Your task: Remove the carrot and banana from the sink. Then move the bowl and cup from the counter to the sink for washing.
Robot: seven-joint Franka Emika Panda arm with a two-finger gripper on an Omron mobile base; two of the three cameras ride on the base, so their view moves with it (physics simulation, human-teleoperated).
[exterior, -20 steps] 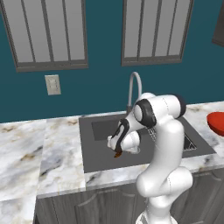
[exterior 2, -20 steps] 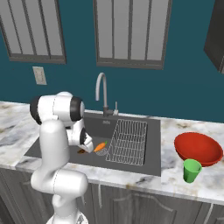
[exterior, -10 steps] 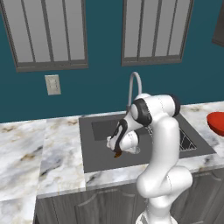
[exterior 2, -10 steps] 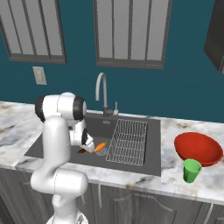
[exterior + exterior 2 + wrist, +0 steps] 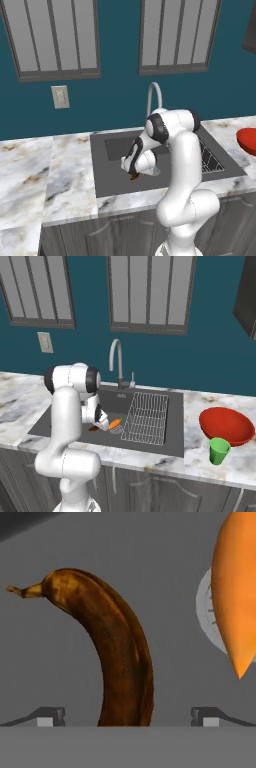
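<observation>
Your inventory, left to right:
- Tool (image 5: 127,716): lower centre of the hand view, jaws spread wide, gripping nothing, low in the sink (image 5: 155,442).
- Banana (image 5: 111,652): centre-left of the hand view, lying between the finger tips on the basin floor.
- Carrot (image 5: 115,423): centre of the right base view, just beside the drain (image 5: 207,614).
- Bowl (image 5: 226,426): right side, on the surface (image 5: 200,406).
- Cup (image 5: 218,450): lower right, just in front of the bowl.

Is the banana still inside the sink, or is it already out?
Inside. In the hand view the banana lies on the grey sink floor, between the open gripper tips, not lifted.
</observation>
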